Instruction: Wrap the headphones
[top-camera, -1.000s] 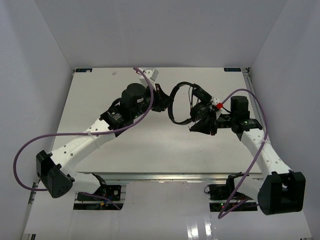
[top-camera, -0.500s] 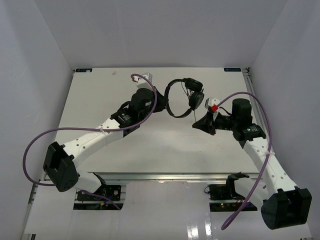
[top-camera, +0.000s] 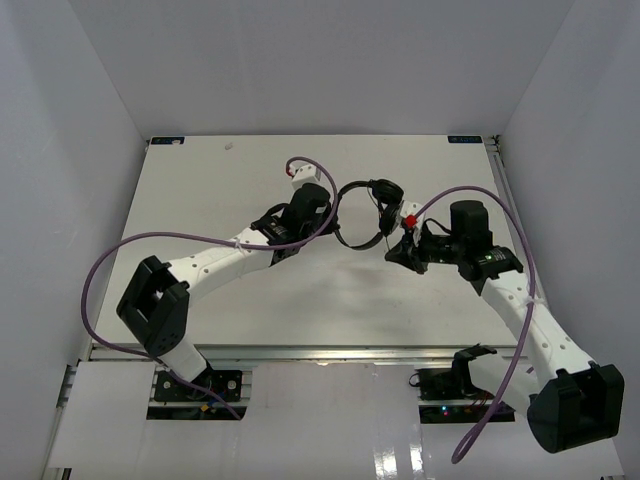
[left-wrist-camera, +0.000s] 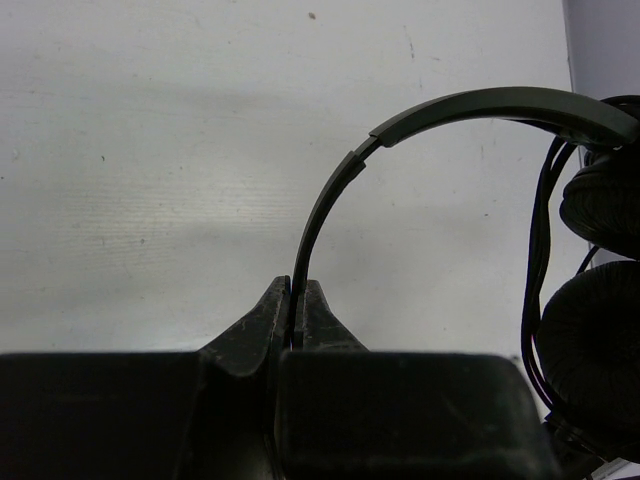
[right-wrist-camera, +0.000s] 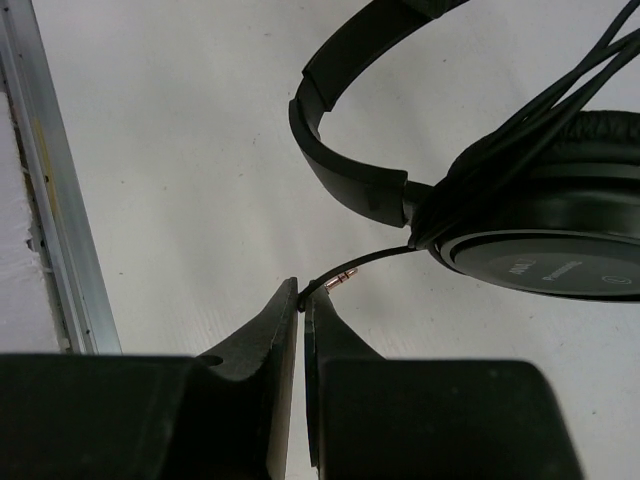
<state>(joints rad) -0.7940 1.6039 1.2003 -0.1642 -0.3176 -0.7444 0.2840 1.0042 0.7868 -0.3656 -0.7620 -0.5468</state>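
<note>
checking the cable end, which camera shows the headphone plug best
Right wrist: the plug sits close up, pinched by the right gripper. From the top it is too small to make out; the left wrist shows only the headband, earcups and strands of the cable.

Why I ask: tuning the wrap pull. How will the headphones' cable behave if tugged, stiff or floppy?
Probably floppy: the cable lies in several bent strands across the earcup. It may slip, since the right gripper pinches only the thin plug end at its tips. The headband in the left gripper looks stiffer, arching unsupported.
</note>
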